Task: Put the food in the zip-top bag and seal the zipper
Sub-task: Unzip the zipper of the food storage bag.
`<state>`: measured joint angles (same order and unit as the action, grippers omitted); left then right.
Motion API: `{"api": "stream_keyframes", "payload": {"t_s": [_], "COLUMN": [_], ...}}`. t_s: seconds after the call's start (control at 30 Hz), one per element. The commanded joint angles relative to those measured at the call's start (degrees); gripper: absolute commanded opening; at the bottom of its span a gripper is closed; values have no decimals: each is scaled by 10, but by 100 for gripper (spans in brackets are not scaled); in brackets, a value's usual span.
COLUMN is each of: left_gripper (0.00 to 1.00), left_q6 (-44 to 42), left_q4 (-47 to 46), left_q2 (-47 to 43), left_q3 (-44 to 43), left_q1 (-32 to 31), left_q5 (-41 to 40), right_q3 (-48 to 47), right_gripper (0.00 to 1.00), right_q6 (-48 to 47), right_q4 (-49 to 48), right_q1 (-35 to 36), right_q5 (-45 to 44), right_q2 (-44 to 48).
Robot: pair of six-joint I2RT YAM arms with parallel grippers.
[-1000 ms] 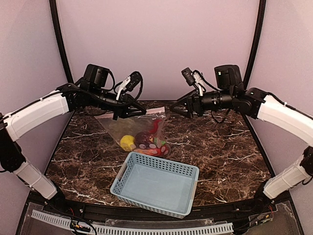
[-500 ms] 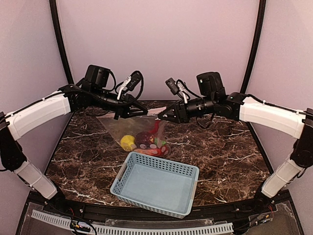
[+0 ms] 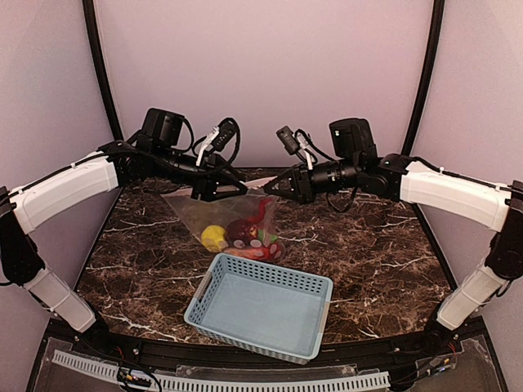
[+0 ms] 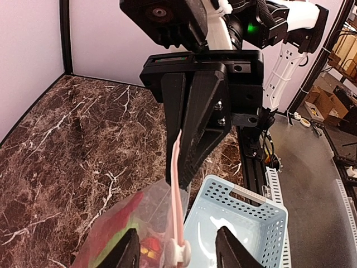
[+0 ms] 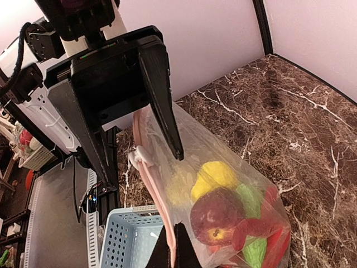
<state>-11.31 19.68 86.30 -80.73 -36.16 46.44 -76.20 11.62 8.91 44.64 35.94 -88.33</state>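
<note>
Far left of the frame first: the left fingers (image 3: 222, 188) have opened in the last second. They hang spread near the upper right end of the zip-top bag (image 3: 204, 214), one on either side of the zipper (image 4: 176, 184), with the little white slider (image 4: 179, 252) sitting in the gap and nothing nipped yet. The bag is mid-frame on the bench (image 3: 368, 237), just behind the blue basket (image 3: 261, 304). Its mouth edge is held up, and the food (image 3: 245, 233), yellow, dark red, greens and reds, is slumped together inside at the bottom.

Now the news, on the right! A second ago the right fingers (image 3: 284, 184) were just off to the right of the bag. They've moved in a little and are now pressed together on the pink strip near the bag's upper right corner, and both wrist views show the strip running straight into the pinch.

By my reckoning the filling is done and this is the set-up for sealing, with the right end anchored and the strip looking fairly straight between the two arms. What's wanted next is for the left fingers to close on the slider and run it along toward the right. How much of the mouth is already shut I can't tell from here
</note>
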Motion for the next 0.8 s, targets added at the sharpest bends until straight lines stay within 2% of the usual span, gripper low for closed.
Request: {"api": "stream_keyframes", "payload": {"t_s": [0.0, 0.2, 0.4, 0.77], "left_gripper": [41, 20, 6, 1], "left_q6": [1, 0, 1, -6], "left_q4": [-8, -9, -18, -9], "left_q2": [-15, -18, -24, -43], "left_q3": [-4, -1, 3, 22], "left_q1": [4, 7, 8, 32], "left_q5": [-3, -2, 0, -6], "right_q3": [-2, -6, -7, 21], "right_gripper": [0, 0, 0, 0], "right_q6": [-5, -5, -4, -2], "right_q4": [-11, -11, -7, 25], "right_q1": [3, 3, 2, -32], "right_q5": [-14, -14, -28, -101], "right_q2": [22, 21, 20, 80]}}
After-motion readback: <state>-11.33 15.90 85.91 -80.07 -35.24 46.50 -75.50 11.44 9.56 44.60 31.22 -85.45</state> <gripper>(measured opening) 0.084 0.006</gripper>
